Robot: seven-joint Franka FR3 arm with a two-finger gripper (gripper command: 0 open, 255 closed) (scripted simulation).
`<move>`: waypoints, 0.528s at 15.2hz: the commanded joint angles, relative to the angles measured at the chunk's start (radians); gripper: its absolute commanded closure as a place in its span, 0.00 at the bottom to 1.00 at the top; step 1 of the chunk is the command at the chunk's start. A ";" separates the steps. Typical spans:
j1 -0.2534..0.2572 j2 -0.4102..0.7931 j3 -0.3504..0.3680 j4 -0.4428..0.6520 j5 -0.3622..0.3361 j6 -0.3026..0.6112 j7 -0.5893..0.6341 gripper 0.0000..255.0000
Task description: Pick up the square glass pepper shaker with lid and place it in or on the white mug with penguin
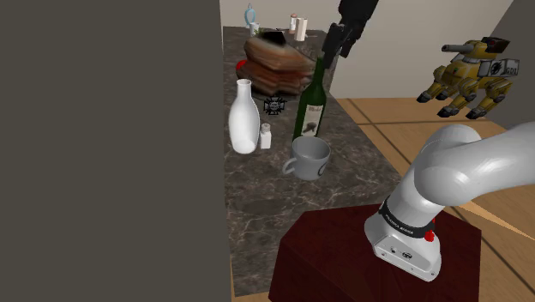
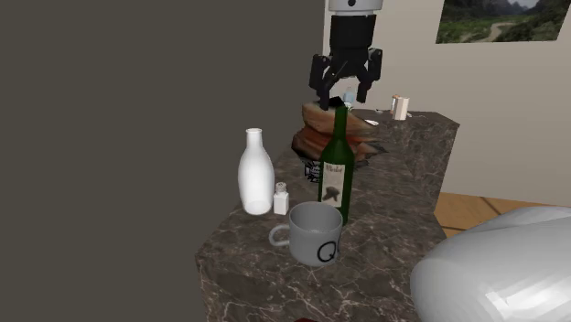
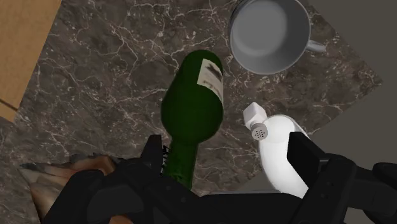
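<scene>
Dark marble counter w/ pincer released, hanging over green bottle neck. Pepper shaker upright just beside white bottle, on its shoulder-view right, near grey mug.

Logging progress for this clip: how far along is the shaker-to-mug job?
Nothing looks done: the small white shaker stands on the counter beside the white bottle, and the grey mug is empty. In hand: the open tool hangs above the green bottle, holding nothing. Left: grasp the shaker, lift, set it in the mug.
</scene>
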 commanded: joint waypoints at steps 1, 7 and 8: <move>0.000 0.000 0.000 0.000 0.000 0.000 0.000 0.00; 0.033 0.115 0.014 -0.093 -0.004 0.208 -0.025 0.00; 0.038 0.138 0.017 -0.104 -0.005 0.243 -0.029 0.00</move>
